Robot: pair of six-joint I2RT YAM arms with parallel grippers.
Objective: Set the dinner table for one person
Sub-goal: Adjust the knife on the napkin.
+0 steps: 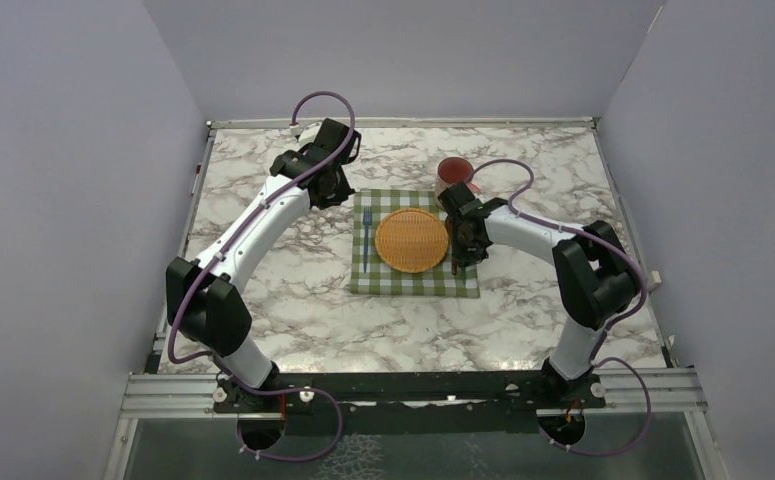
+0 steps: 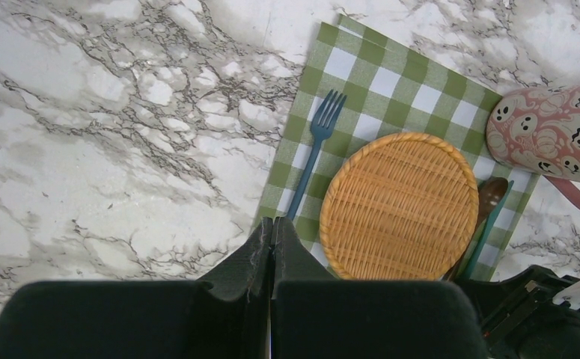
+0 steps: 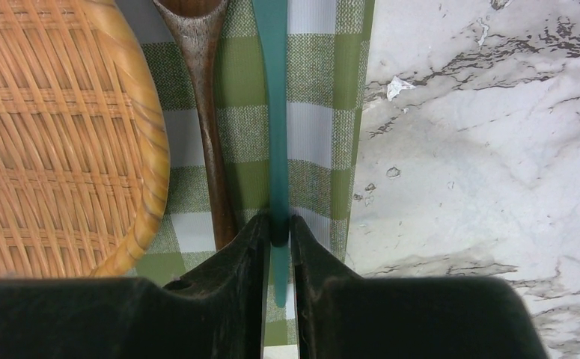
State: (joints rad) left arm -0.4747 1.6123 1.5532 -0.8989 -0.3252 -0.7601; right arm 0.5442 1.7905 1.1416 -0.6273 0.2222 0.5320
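The dinner table is white marble with dark veins. A green-and-white checked cloth lies on it, bearing a round wicker plate. A blue fork lies left of the plate. Right of the plate, a wooden spoon and a teal utensil lie side by side. My right gripper is down on the cloth, its fingers pinching the teal handle. My left gripper hangs shut and empty above the cloth's far left corner. A pink mug stands beyond the cloth.
The mug with ghost faces lies close to the right arm's wrist. Grey walls enclose the table on three sides. A metal rail carrying both arm bases runs along the near edge.
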